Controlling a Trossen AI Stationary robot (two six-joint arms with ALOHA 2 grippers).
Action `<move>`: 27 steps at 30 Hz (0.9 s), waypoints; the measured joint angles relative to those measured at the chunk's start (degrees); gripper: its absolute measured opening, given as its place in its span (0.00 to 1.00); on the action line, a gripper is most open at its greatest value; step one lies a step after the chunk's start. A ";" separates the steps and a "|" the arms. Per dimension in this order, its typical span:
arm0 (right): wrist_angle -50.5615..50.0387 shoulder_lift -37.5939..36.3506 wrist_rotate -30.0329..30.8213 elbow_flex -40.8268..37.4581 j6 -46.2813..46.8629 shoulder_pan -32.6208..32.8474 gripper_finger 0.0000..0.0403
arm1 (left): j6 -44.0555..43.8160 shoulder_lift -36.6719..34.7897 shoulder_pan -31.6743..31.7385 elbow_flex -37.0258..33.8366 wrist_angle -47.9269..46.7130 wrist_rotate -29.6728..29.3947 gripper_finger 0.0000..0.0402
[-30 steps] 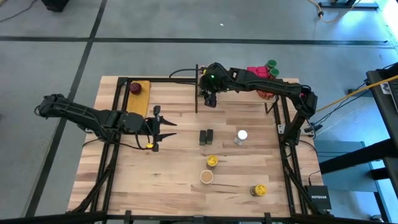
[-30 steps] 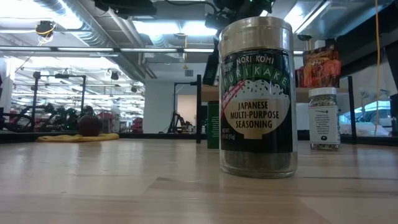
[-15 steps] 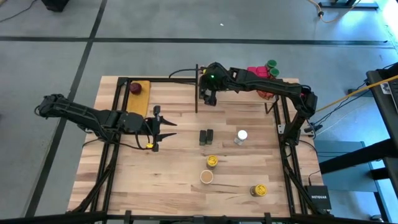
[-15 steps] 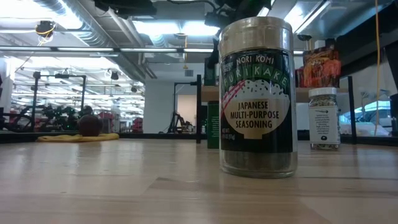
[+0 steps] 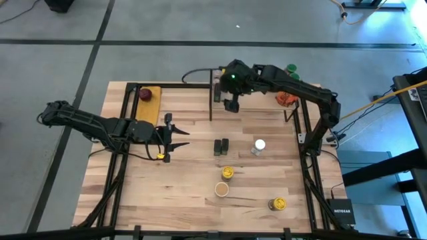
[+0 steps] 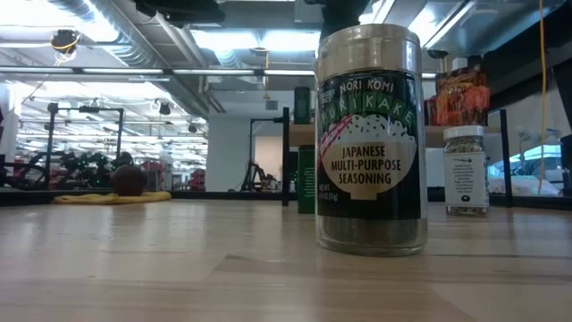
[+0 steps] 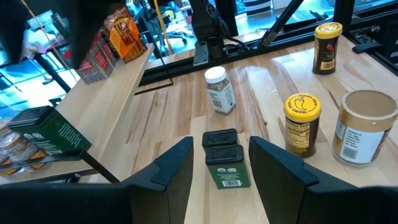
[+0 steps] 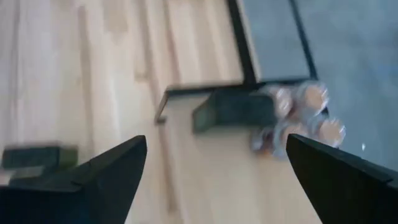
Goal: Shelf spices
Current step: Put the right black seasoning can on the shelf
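Both wrist views show tan-lidded jars (image 8: 301, 118) beside a tin (image 8: 233, 112).

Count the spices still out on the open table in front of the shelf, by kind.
Dark tins: 2
Yellow-lid jars: 2
White-lid jar: 1
Tan-lid jar: 1
Total: 6

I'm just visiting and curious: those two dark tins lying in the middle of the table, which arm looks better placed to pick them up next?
Probably the left. Its open claw points at the two dark tins; the right claw hangs open by the shelf.
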 joint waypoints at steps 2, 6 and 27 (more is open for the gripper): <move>-3.11 -0.11 1.22 -0.30 0.88 1.02 0.97 | -0.02 -0.01 0.00 0.00 0.02 0.02 0.37; -5.45 -0.13 5.80 -4.56 3.28 1.45 0.97 | -0.17 0.00 0.01 0.00 0.02 0.01 0.37; 34.11 -0.11 27.02 -27.30 -2.64 0.19 0.97 | 0.04 0.00 0.00 0.00 0.42 0.00 0.37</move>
